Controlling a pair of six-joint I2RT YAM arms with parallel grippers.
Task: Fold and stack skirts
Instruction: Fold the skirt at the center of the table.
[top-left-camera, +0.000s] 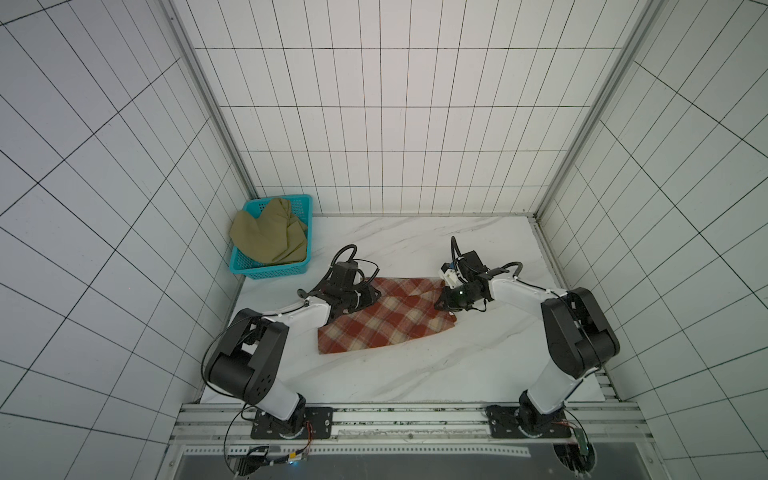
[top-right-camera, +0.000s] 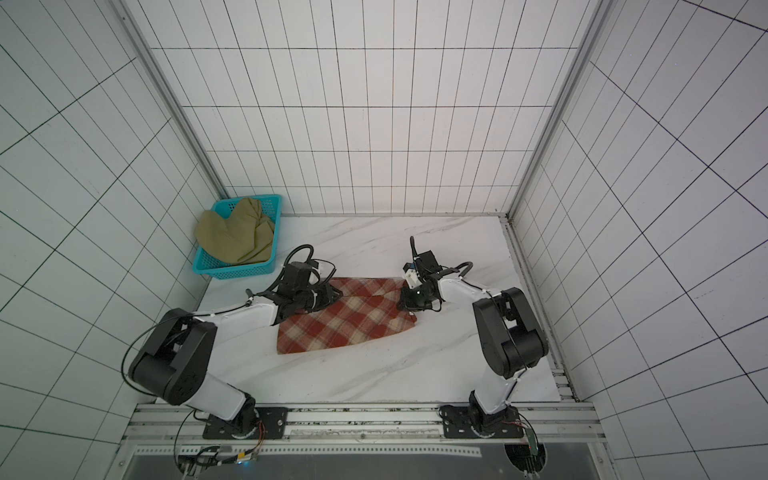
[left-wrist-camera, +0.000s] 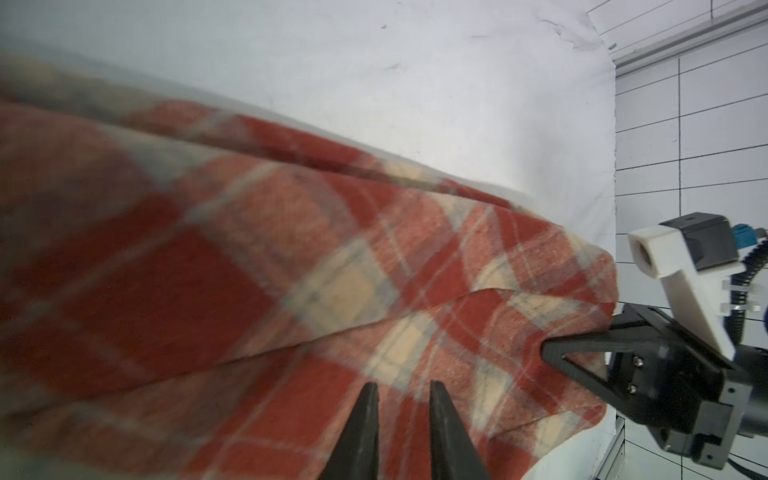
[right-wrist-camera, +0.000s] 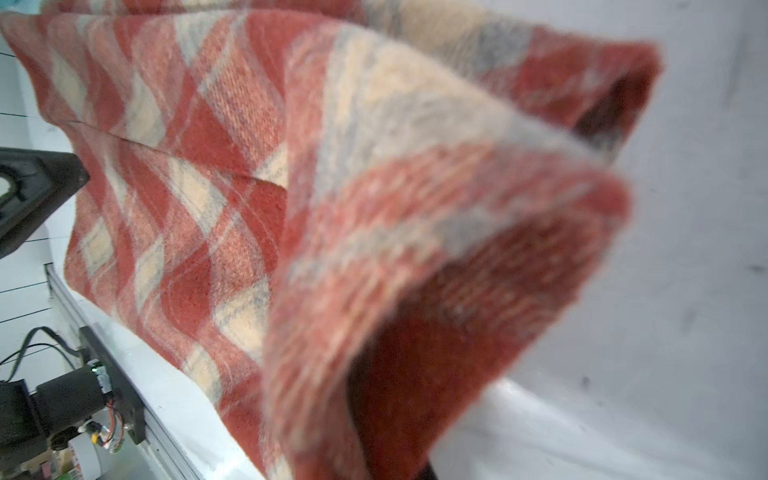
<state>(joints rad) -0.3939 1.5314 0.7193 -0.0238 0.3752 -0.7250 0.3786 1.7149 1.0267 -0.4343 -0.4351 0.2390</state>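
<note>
The rust-red and cream plaid skirt (top-left-camera: 386, 320) (top-right-camera: 349, 322) lies spread on the marble table, with a fold across its far part. My left gripper (top-left-camera: 370, 297) (left-wrist-camera: 404, 384) is at its far left corner, the jaws narrowly apart and hovering over plaid cloth (left-wrist-camera: 291, 270). My right gripper (top-left-camera: 441, 303) (top-right-camera: 402, 305) is shut on the middle of the skirt's right edge. A lifted loop of plaid (right-wrist-camera: 415, 208) bulges in front of the right wrist camera and hides those fingers. The olive-khaki skirt (top-left-camera: 268, 239) (top-right-camera: 235, 239) lies crumpled in the basket.
The teal perforated basket (top-left-camera: 266, 272) (top-right-camera: 230, 272) stands at the table's back left corner against the tiled wall. The white marble table (top-left-camera: 415, 374) reaches to tiled walls on three sides. A metal rail (top-left-camera: 411, 415) with both arm bases runs along the front.
</note>
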